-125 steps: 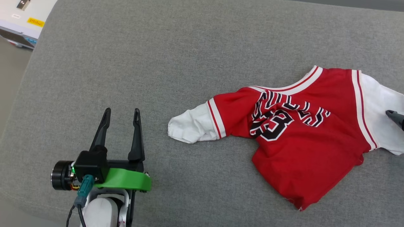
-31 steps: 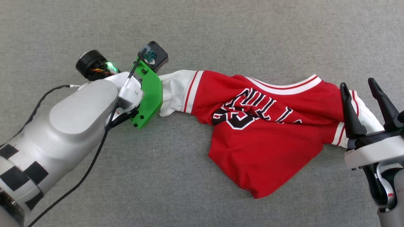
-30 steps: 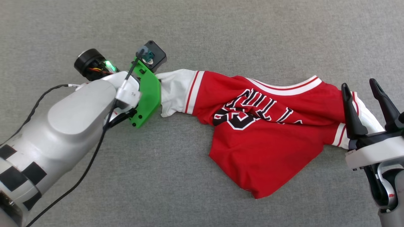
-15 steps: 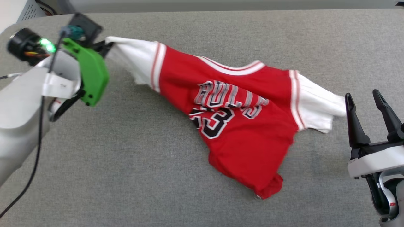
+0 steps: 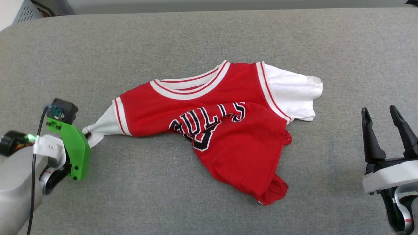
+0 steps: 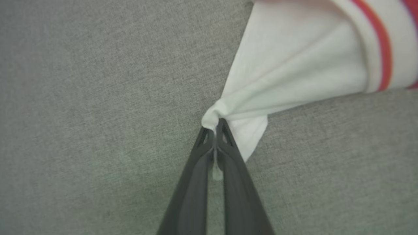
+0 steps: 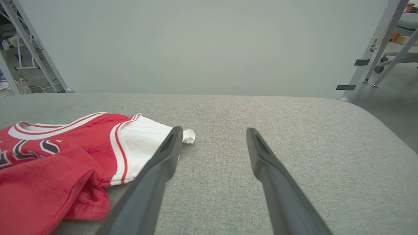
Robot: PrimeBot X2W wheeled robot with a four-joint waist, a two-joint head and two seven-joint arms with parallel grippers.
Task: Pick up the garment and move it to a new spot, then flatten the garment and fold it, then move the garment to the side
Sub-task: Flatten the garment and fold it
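One white sleeve of the red jersey-style garment has been dragged from far-left to near-left, leaving it rumpled in the middle of the grey fabric desk. Relocation looks done; flattening comes next. The left gripper sits low, fingers clenched on the sleeve tip. The right gripper points level, released, well apart from the shirt.

At the lower left of the head view the left arm is a pale grey shell. It carries a green bracket with several dark screw holes, a small black box with a teal plug, and a thin black cable. A green light glows beside it. At the lower right, the right gripper has two long dark pointed fingers above a white collar.
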